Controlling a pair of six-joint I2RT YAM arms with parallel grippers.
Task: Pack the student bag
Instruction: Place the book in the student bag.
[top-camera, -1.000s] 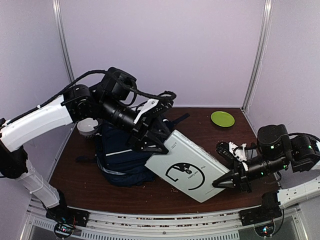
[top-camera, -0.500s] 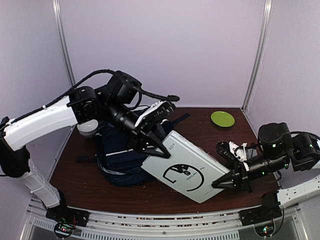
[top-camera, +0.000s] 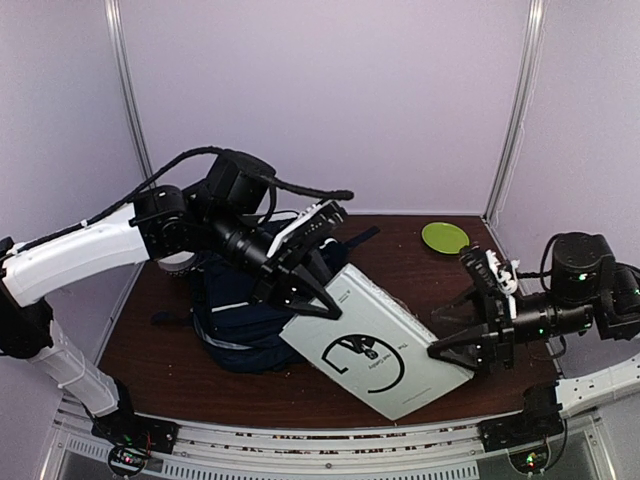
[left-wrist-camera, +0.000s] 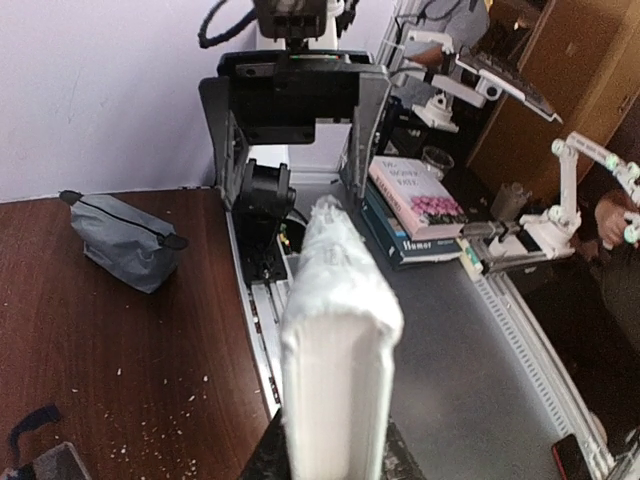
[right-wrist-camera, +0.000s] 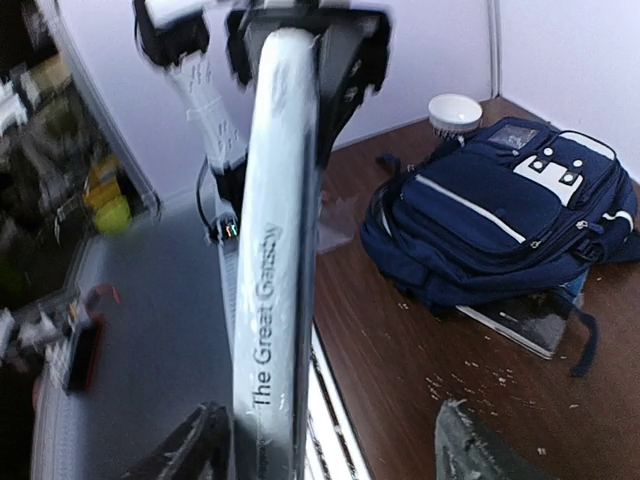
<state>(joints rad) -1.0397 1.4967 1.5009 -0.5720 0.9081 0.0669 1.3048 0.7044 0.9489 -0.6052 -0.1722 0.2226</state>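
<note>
Bag (top-camera: 232, 325): navy, soft, likely floppy, slumped on the surface (top-camera: 400, 250) left of the book (top-camera: 385, 350), best taken by its opening's rim; left gripper (top-camera: 308, 300) clamps the book, right gripper (top-camera: 445, 335) stands open at its corner.

Top view high behind, down onto table (top-camera: 410, 265); wrist views close, opposed along shared book (top-camera: 375, 345).

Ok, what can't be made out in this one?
- Large navy-blue fabric backpack: its opening; top view, covered by the left arm and the white hardcover book; right wrist view shows only its front.
- Flat grey slab under the backpack: right wrist view, mostly covered by it.
- Left tool: its fingertips; left wrist view, cut off by the bottom edge below the book.
- Small white bowl: top view, mostly behind the left arm.
</note>
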